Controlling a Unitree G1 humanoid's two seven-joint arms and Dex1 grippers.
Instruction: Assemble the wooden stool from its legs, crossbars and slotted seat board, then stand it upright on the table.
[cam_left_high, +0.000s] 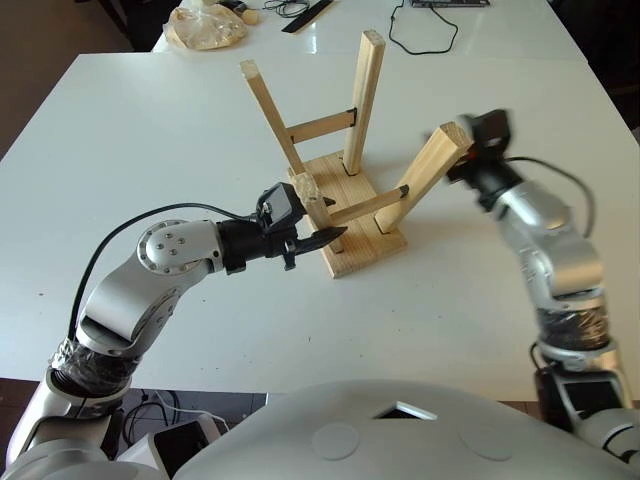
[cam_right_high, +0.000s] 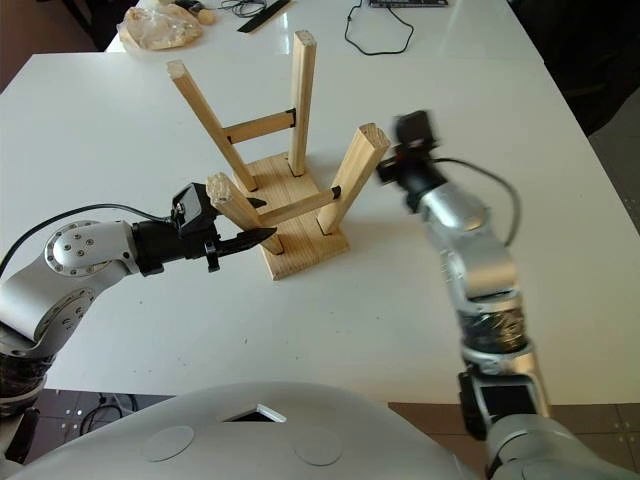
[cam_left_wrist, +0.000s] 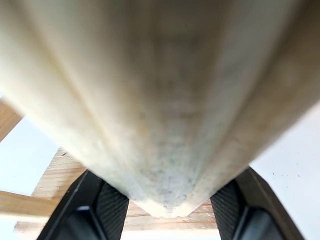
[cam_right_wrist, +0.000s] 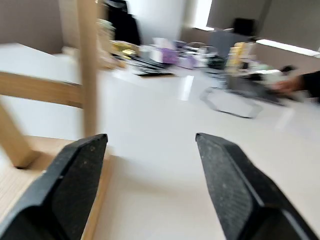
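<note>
The stool lies upside down, its seat board (cam_left_high: 352, 256) flat on the white table. Two far legs (cam_left_high: 365, 95) (cam_left_high: 270, 110) stand in it, joined by a crossbar (cam_left_high: 320, 127). My left gripper (cam_left_high: 312, 240) is shut on the short-looking near left leg (cam_left_high: 312, 200), which fills the space between its pads (cam_left_wrist: 110, 210). A second crossbar (cam_left_high: 365, 208) runs from that leg to the tilted near right leg (cam_left_high: 430, 175). My right gripper (cam_left_high: 468, 152) hovers beside that leg's top, open, with nothing between its fingers (cam_right_wrist: 75, 185).
A crumpled plastic bag (cam_left_high: 205, 25) and a black cable (cam_left_high: 420, 35) lie on the far table. Bare white tabletop (cam_left_high: 150, 130) stretches to the left of the stool and in front of it.
</note>
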